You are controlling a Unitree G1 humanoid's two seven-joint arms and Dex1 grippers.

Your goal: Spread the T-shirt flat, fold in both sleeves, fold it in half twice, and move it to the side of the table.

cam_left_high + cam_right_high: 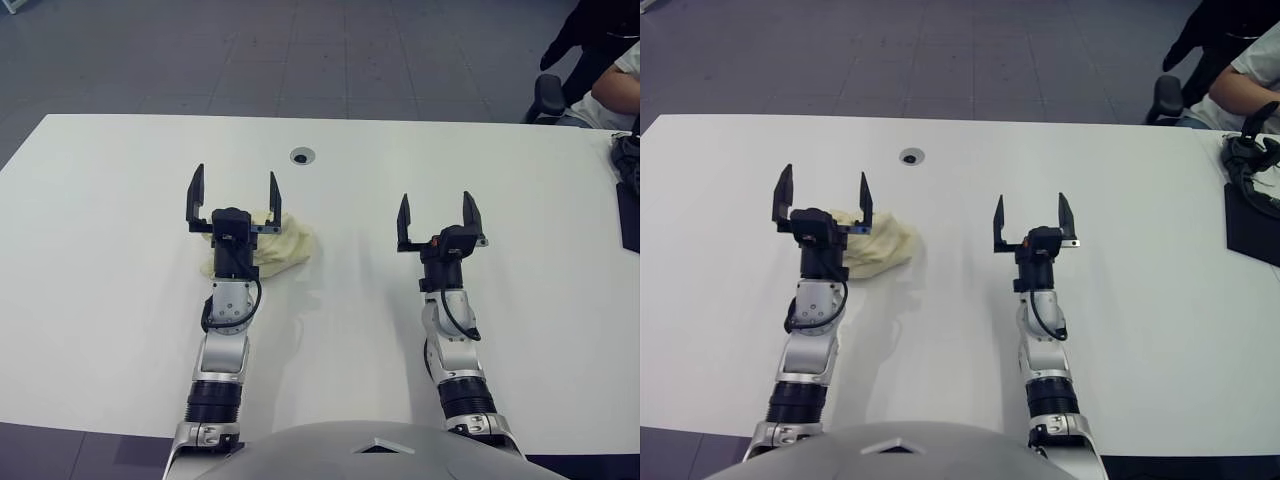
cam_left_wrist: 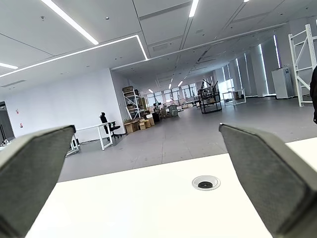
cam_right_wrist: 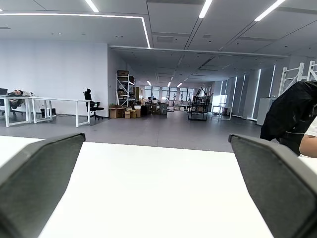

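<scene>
One T-shirt (image 1: 285,250), one table (image 1: 100,200), one cable port (image 1: 302,155), two tools: left tool (image 1: 236,175), right tool (image 1: 436,198).

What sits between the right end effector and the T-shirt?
Nothing but bare white table lies between the right end effector and the crumpled T-shirt. Both eye views show that stretch.

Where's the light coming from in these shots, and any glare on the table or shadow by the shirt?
Left wrist view: long white ceiling strip lights overhead, the brightest areas; right wrist view, the same kind. Left eye view: white table evenly lit, no hard glare patch; crumpled pale yellow T-shirt throws only a faint soft shadow beside it.
</scene>
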